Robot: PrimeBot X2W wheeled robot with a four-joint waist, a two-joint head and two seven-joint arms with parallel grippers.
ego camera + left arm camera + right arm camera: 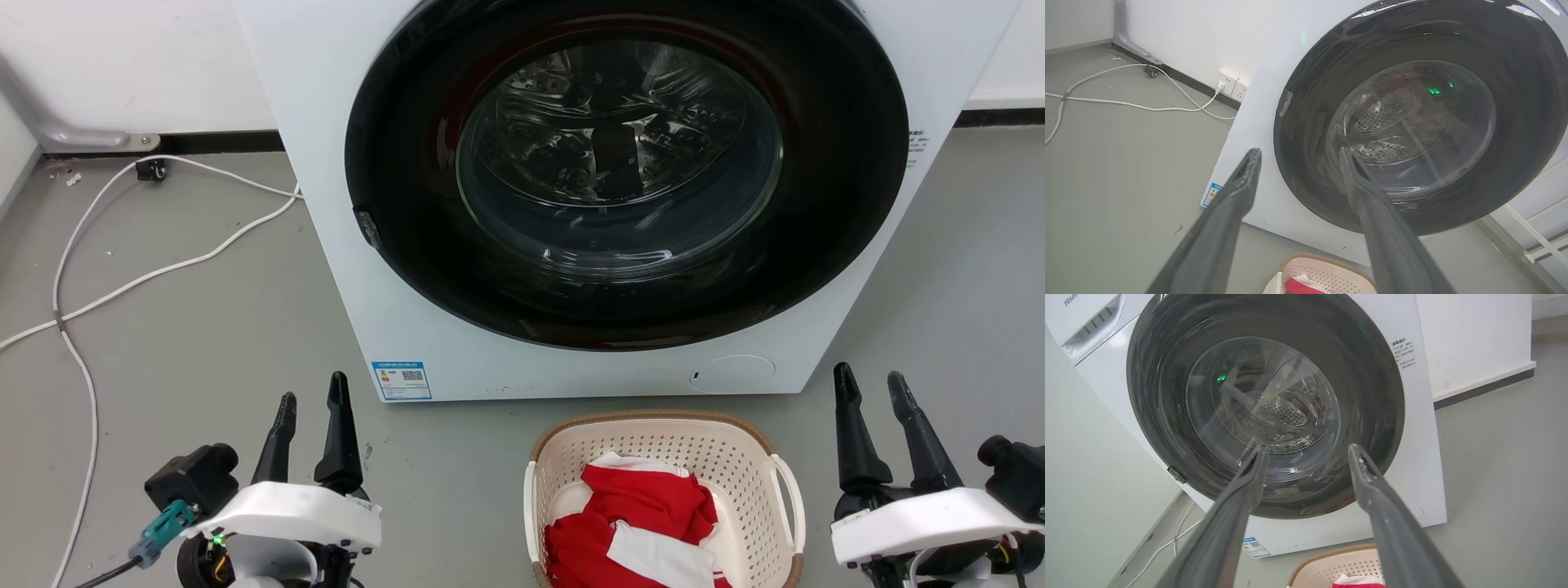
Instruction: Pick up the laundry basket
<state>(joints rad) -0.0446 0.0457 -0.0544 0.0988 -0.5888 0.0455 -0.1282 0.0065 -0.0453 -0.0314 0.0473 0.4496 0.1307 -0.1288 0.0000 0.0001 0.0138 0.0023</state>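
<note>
You are holding nothing yet: your left tool [312,388] and right tool [868,373] are both hanging parted and empty. The laundry basket [653,447] is sitting on the floor [204,327] between them, nearer the right tool, untouched. Reaching in, gripping its handles [785,490] and lifting are all remaining.

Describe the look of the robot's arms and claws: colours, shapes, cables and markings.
The left claw and right claw each have two long, dark, tapering fingers on a white curved housing with black joint parts. The left wrist carries a teal connector with a dark cable and a small green light.
</note>
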